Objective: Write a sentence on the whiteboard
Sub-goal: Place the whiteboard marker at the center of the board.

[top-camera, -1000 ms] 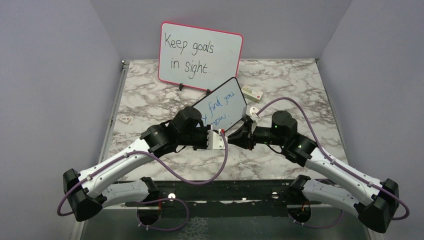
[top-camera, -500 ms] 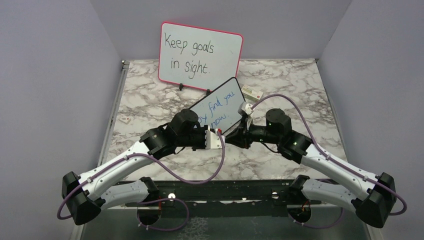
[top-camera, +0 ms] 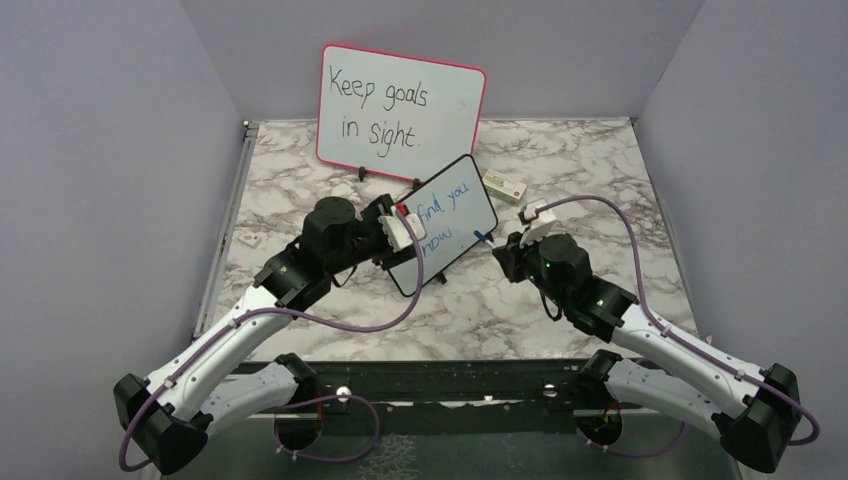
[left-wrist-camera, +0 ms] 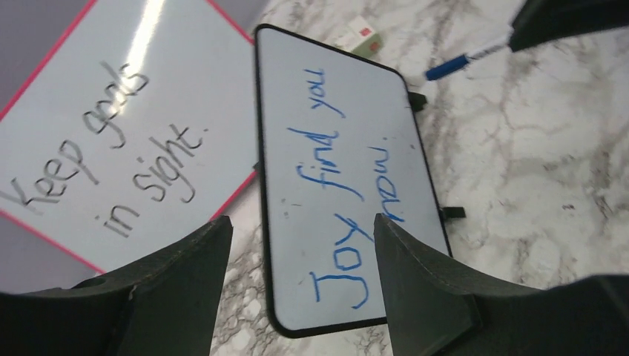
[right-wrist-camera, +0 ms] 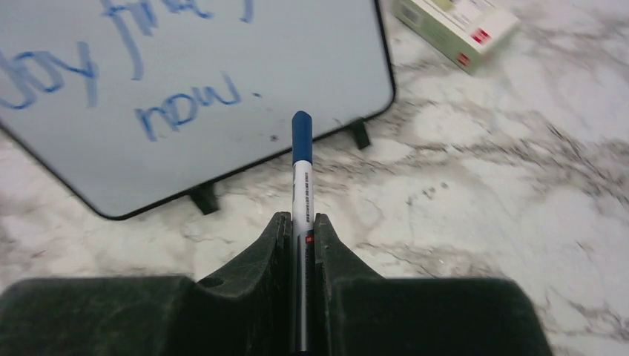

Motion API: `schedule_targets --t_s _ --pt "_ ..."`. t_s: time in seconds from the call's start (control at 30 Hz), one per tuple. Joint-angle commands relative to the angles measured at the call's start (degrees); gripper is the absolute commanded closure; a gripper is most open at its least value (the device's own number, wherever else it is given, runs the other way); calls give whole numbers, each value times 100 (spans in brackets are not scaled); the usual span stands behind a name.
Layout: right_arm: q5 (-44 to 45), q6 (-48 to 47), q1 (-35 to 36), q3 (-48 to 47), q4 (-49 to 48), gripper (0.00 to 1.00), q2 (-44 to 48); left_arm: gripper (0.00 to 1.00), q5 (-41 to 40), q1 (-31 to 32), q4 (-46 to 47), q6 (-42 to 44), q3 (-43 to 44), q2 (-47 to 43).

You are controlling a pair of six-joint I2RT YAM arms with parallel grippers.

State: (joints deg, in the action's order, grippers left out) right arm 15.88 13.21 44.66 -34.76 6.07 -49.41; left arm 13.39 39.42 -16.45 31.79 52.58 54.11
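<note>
Marble worktop [top-camera: 560, 160]: the whiteboard [top-camera: 445, 225] stands centre, its sentence [left-wrist-camera: 331, 167] seemingly complete. At its 9 o'clock the left pincer [left-wrist-camera: 300, 222] gapes apart. At 4 o'clock the right pincer [right-wrist-camera: 300, 219], clamped on the pen [right-wrist-camera: 300, 159], should back away without smudging.

Your left arm [top-camera: 215, 345] and right arm [top-camera: 680, 345] are twins: glossy white shells on the long links, chunky black housings at every joint. A purple cable [top-camera: 340, 322] runs along each one. Little green lights [top-camera: 548, 265] glow on the right arm's black joints. Each wrist carries a white block [top-camera: 402, 230]. The left gripper [left-wrist-camera: 300, 222] and right gripper [right-wrist-camera: 300, 219] both have matte black, wedge-shaped fingers [left-wrist-camera: 170, 289].
</note>
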Motion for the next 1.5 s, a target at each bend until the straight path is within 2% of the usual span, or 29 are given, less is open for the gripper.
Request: schedule_targets --t_s 0.0,0.17,0.23,0.4,0.53,0.6,0.67,0.77,0.97,1.13,1.3,1.47 --pt "2112 868 -18 392 -238 100 -180 28 -1145 -419 866 -1172 -57 -356" --pt "3231 1779 -19 783 -719 100 -672 11 -1928 -1066 1009 -2415 -189 -614" --pt "3546 2026 -18 1009 -1091 100 -850 2 -2011 -1366 896 -2836 -188 -671" --pt "3834 2604 -28 1508 -1783 100 -1290 1 -2228 -1875 1008 -3729 -438 -1021" --pt "3764 2940 -28 1757 -2115 97 -1633 1 -2530 -2130 1321 -4025 -889 -1624" --pt "3721 3164 -24 1815 -2081 89 -1792 1 -2681 -2163 1389 -4076 -1082 -1966" --pt "3683 3419 -28 1891 -2009 77 -1902 1 -2732 -2175 1311 -4023 -1196 -2255" --pt "3572 3610 -28 1970 -1849 66 -1868 1 -2817 -2183 1195 -3971 -1413 -2680" --pt "3602 3537 -28 1916 -1185 41 -1062 1 -3000 -2193 1039 -4223 -1803 -3478" --pt "3767 2835 -28 1497 -254 21 108 1 -3346 -2192 1002 -4323 -1914 -4087" --pt "3973 1854 -28 630 669 2 1349 1 -3518 -2193 965 -4336 -1859 -4610" --pt "4096 523 -28 -189 869 0 2370 1 -3652 -2192 978 -4278 -1858 -4949"
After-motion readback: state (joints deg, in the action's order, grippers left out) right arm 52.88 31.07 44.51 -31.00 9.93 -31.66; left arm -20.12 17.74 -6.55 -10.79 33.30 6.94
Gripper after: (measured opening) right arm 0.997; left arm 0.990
